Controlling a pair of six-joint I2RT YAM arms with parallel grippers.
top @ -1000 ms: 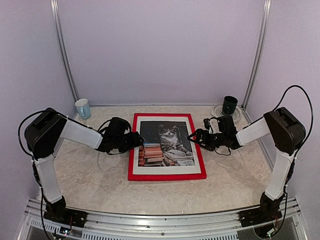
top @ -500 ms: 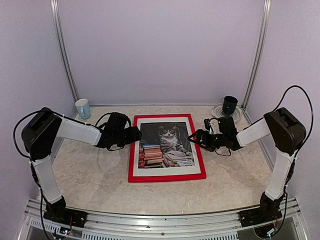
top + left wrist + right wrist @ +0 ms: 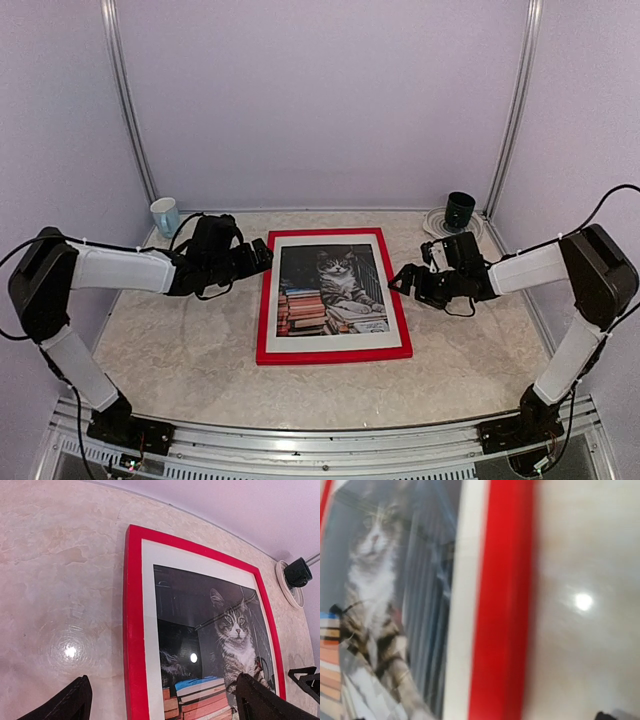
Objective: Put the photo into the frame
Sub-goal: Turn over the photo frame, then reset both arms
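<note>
The red frame (image 3: 335, 352) lies flat on the table's middle, face up. The cat photo (image 3: 335, 285) sits inside it, bordered by a white mat (image 3: 330, 340). My left gripper (image 3: 262, 258) hovers just left of the frame's far left corner, open and empty. In the left wrist view its fingertips (image 3: 75, 705) stand wide apart over the bare table and the photo (image 3: 225, 630). My right gripper (image 3: 398, 280) is beside the frame's right rail, open and empty. The right wrist view is blurred and shows that rail (image 3: 502, 605) and the photo (image 3: 375, 580).
A pale blue mug (image 3: 166, 216) stands at the back left. A dark cup (image 3: 459, 210) on a clear plate stands at the back right, also seen in the left wrist view (image 3: 298, 572). Walls with metal posts close in three sides.
My left gripper has drawn back to the left, off the frame's left rail. My right gripper has drawn a little to the right. The frame and photo lie still.
</note>
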